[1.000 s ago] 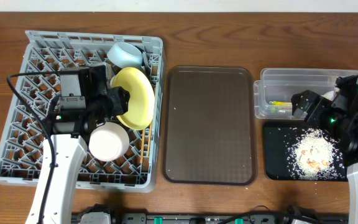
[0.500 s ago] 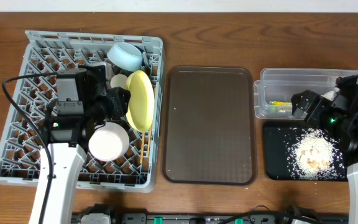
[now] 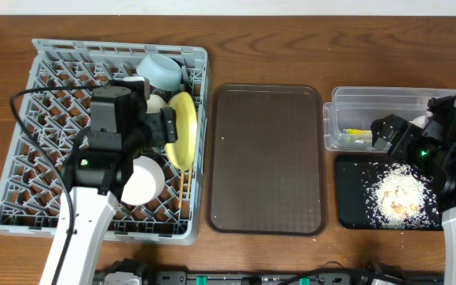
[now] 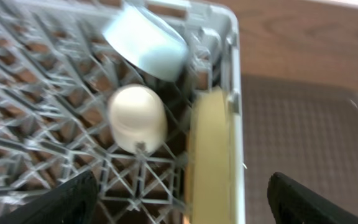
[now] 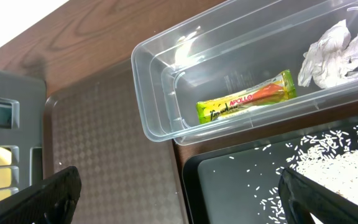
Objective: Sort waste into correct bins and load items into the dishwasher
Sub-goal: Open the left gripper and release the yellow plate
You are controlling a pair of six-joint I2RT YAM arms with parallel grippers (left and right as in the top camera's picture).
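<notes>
The grey dish rack (image 3: 54, 119) holds the light blue bowl (image 3: 161, 70), the small white cup (image 3: 155, 103), the white bowl (image 3: 141, 180), the chopsticks (image 3: 182, 190) and the yellow plate (image 3: 184, 131). The plate stands on edge against the rack's right wall. My left gripper (image 3: 167, 125) is open just above the plate (image 4: 210, 155), its fingers (image 4: 185, 202) apart on either side and not touching it. My right gripper (image 3: 386, 134) is open and empty (image 5: 179, 193) over the near edge of the clear tub (image 3: 394, 99). The tub holds the sachet (image 5: 247, 102) and napkin (image 5: 331, 53). Rice (image 3: 398, 194) lies on the black tray (image 3: 353, 206).
The brown serving tray (image 3: 266, 158) lies bare between the rack and the bins. The wooden table (image 3: 267, 47) shows behind and in front of it.
The yellow plate has tipped from leaning to upright on its edge by the rack's right wall. My left gripper has opened off it and risen slightly. The right arm has not moved.
</notes>
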